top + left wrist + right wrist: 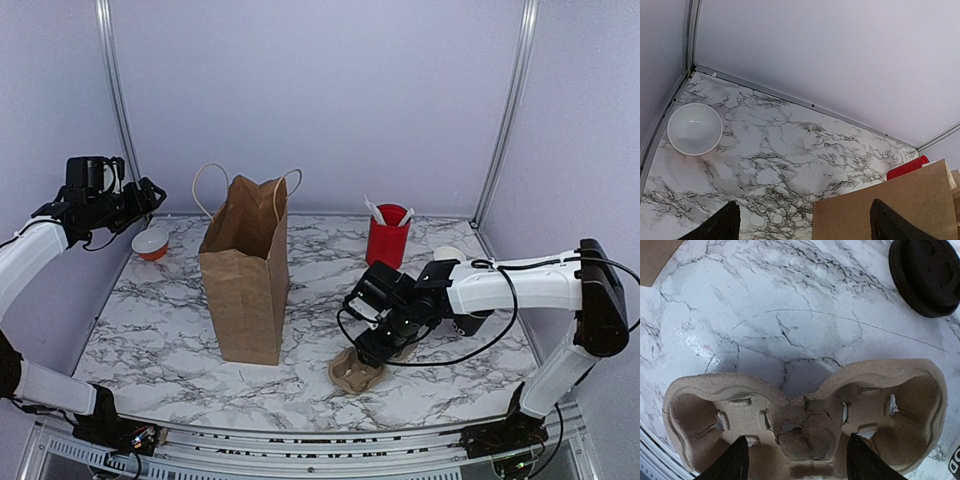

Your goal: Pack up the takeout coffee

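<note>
Takeout coffee cup stands on the counter just beside the cardboard cup carrier, to its right in the top view, mostly hidden behind my right arm. My right claw sits low over the carrier, fingers spread either side of its middle; I cannot tell whether they touch it. My left claw hangs wide apart and empty, high above the bowl. The paper bag stands upright left of the carrier.
</note>
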Robot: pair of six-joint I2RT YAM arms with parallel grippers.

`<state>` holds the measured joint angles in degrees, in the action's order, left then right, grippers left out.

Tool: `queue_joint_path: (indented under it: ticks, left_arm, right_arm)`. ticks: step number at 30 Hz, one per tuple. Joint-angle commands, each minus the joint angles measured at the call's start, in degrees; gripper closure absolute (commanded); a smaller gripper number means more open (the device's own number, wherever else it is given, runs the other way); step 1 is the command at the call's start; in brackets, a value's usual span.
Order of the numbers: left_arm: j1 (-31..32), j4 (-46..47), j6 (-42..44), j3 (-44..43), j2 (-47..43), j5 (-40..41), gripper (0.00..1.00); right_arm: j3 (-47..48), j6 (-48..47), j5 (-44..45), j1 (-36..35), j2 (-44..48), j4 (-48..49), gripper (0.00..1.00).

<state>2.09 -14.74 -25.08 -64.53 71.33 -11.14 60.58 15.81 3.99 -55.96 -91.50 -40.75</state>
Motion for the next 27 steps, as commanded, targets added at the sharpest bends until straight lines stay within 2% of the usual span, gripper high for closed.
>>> queue_joint_path:
  ticks: [1,27]
  left_arm:
    - [-0.33,1.67,0.07,0.64,0.43,-1.12,0.1]
    - [-0.33,1.72,-0.41,-0.15,1.44,-5.49,0.1]
  right_arm:
    - [0.17,-3.01,-0.44,0.02,-1.36,1.65,0.37]
    - [2.05,-5.47,0.64,-1.25,-7.63,1.29,0.46]
